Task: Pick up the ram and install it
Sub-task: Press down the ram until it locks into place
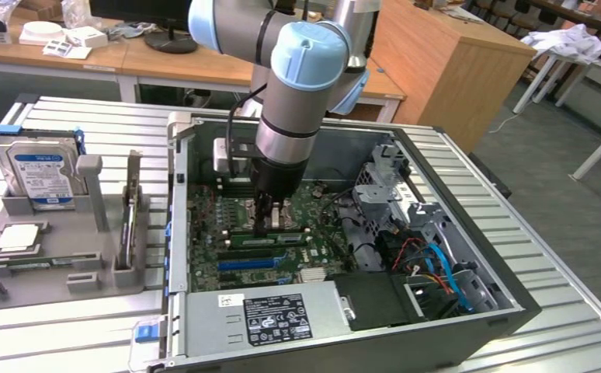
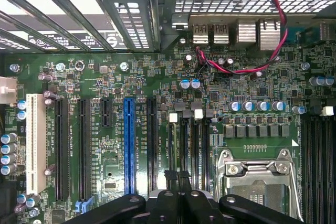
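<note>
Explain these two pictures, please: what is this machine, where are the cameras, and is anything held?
The grey and blue machine is a robot arm. One picture looks at it from outside; the other looks down from its wrist onto the motherboard. On the metal table stands an open computer case, beside a grey holder with a hard drive. The jaws are shut, down at the memory slots, by a green strip, probably the ram; whether it is held, I cannot tell.

The gripper [image 1: 269, 225] fingertips hide the ram [image 1: 269, 237] seated beneath them
</note>
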Controlling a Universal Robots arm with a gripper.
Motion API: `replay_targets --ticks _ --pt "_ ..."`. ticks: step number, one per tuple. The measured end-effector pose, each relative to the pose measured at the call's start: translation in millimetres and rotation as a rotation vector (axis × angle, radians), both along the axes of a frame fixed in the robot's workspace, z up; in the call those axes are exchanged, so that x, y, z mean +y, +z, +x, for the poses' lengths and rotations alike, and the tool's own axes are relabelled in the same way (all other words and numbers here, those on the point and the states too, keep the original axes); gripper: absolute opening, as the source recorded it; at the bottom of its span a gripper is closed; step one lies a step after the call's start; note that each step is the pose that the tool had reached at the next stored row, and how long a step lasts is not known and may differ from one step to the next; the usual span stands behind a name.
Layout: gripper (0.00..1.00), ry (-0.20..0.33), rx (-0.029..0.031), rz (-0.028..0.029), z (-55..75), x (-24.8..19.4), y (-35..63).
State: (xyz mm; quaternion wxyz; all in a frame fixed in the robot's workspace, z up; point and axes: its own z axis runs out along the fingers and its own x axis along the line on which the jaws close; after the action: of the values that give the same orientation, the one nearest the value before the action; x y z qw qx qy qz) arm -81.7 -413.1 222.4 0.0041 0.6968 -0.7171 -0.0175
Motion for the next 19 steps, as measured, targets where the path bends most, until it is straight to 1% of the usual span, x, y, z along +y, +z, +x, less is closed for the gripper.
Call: replay_targets --ticks 19 --pt "0.11 0.000 0.0000 0.0000 0.0 0.0 -0.4"
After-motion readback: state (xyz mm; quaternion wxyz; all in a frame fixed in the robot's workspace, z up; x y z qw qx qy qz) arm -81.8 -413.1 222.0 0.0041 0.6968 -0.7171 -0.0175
